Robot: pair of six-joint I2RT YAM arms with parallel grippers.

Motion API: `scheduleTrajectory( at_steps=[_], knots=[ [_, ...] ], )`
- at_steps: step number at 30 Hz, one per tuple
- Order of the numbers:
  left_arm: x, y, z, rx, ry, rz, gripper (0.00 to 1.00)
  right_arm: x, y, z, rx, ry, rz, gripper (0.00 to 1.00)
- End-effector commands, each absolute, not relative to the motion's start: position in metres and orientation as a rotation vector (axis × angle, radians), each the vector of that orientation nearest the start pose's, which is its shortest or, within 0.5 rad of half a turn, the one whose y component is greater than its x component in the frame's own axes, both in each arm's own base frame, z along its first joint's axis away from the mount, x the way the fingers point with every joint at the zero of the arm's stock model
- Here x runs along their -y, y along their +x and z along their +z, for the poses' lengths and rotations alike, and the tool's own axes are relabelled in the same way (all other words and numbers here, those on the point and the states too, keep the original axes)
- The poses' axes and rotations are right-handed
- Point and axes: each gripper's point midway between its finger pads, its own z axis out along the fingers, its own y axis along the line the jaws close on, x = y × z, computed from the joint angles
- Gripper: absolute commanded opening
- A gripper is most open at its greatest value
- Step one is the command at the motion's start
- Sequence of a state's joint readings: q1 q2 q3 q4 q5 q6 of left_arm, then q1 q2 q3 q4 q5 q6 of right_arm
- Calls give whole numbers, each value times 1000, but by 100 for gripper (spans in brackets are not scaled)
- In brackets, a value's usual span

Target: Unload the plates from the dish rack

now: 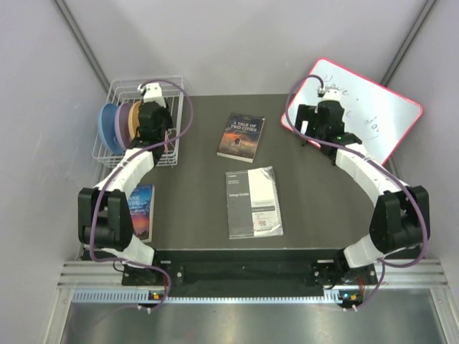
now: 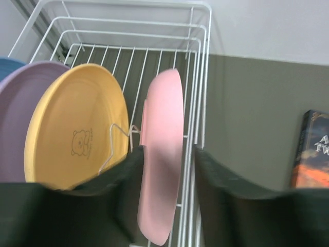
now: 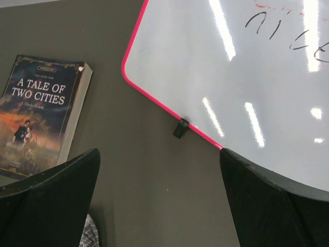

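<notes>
Nearest my bases, a paperback (image 1: 141, 212) lies on the tabletop (image 1: 193, 193), partly under my left arm. A white booklet (image 1: 254, 202) lies flat near the middle. Farther out is the novel A Tale of Two Cities (image 1: 242, 136), cover up.

My left end effector (image 2: 169, 152) is at the right side of the dish rack (image 2: 199, 77), which sits at the far left of the tabletop. Its jaws are partly spread and stand astride the pink plate (image 2: 163, 113), which stands on edge in the rack. One finger (image 2: 121, 200) is at or almost at the plate's left face. The other is apart from it, with the rack's side wires showing in that gap, so nothing is clamped. I cannot tell whether that finger is inside or outside the wire wall. Left of the pink plate, also on edge in a row, stand the orange-tan plate (image 2: 77, 128), the lavender plate (image 2: 18, 103) and the blue plate (image 2: 9, 63).

My right end effector (image 3: 159, 152) hangs at the far right with its jaws spread wide, holding nothing. It is at the near-left corner of the red-framed whiteboard (image 3: 231, 67), which bears some handwriting. A small black clip (image 3: 180, 127) sits on the frame's near edge.
</notes>
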State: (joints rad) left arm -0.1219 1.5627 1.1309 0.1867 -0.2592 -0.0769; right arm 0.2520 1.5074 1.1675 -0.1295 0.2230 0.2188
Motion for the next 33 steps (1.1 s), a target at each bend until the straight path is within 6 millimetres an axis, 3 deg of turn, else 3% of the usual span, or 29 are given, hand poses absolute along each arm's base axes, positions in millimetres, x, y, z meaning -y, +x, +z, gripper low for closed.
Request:
scheduleTrajectory(
  at_steps=[1, 3, 6, 7, 9, 11, 14, 20, 27, 28, 29, 33],
  knots=[
    [17, 496, 283, -1669, -136, 118, 35, -92, 463, 234, -1958, 125, 139, 100],
    [12, 496, 272, -1697, -143, 149, 26, -91, 462, 235, -1959, 129, 136, 100],
    [9, 497, 265, -1714, -145, 178, 29, -89, 459, 235, -1965, 130, 125, 100],
    [9, 497, 265, -1714, -144, 179, 40, -88, 459, 236, -1963, 130, 119, 100],
    [9, 495, 268, -1708, -140, 177, 46, -87, 457, 236, -1966, 129, 113, 100],
    [10, 493, 271, -1695, -138, 164, 70, -85, 457, 236, -1966, 133, 107, 100],
    [13, 491, 276, -1679, -131, 142, 77, -85, 456, 232, -1978, 134, 107, 100],
    [15, 495, 256, -1730, -120, 148, 71, -86, 455, 225, -2004, 140, 107, 100],
    [11, 501, 227, -1789, -129, 184, 53, -84, 455, 219, -2023, 142, 99, 100],
    [11, 501, 226, -1794, -127, 186, 70, -84, 456, 220, -2021, 142, 99, 100],
    [10, 501, 226, -1796, -125, 187, 78, -85, 455, 218, -2026, 141, 102, 100],
    [21, 499, 247, -1747, -105, 114, 99, -87, 456, 213, -2037, 143, 107, 100]
  ],
)
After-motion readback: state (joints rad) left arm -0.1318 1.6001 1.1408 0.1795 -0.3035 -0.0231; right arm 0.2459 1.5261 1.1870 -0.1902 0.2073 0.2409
